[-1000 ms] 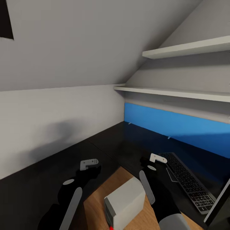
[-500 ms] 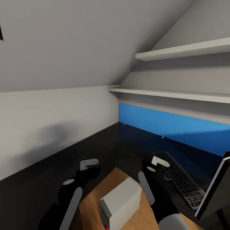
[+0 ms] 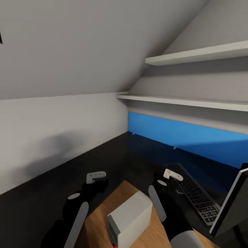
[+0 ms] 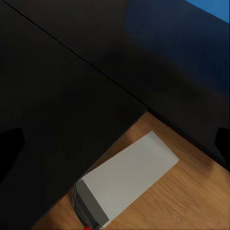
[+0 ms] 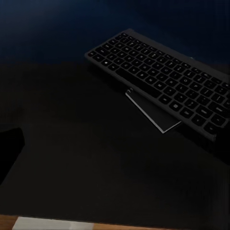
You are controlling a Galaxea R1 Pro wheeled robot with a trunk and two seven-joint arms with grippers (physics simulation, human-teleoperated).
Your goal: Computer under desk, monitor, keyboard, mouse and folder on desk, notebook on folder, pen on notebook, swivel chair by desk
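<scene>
We see the light grey tower computer [image 3: 129, 220] with its darker front panel standing on the light wood floor [image 3: 100, 220], below and between the two grippers; its lower front end is cut off at the frame edge, with a speck of red showing there. In the left wrist view the same case [image 4: 127, 179] stands just off the edge of the glossy black desk top [image 4: 57, 96].

The slim keyboard with dark keys in a grey frame [image 3: 196, 194] lies on the desk just beyond and outboard of the right gripper [image 3: 172, 174]. In the right wrist view a thin dark flat item with a pale edge [image 5: 153, 111] lies against the keyboard's [image 5: 163, 79] near side; we cannot identify it with certainty. The black flat monitor [image 3: 232, 203] stands further outboard of the right gripper, cut off by the frame edge.

The left gripper [image 3: 95, 176] hangs over the desk edge, inboard of the wall. Both grippers carry nothing that we can see; whether their jaws are parted or closed cannot be determined.

The bright blue back panel [image 3: 179, 135] runs behind the desk, with two white wall shelves [image 3: 193, 101] above it.
</scene>
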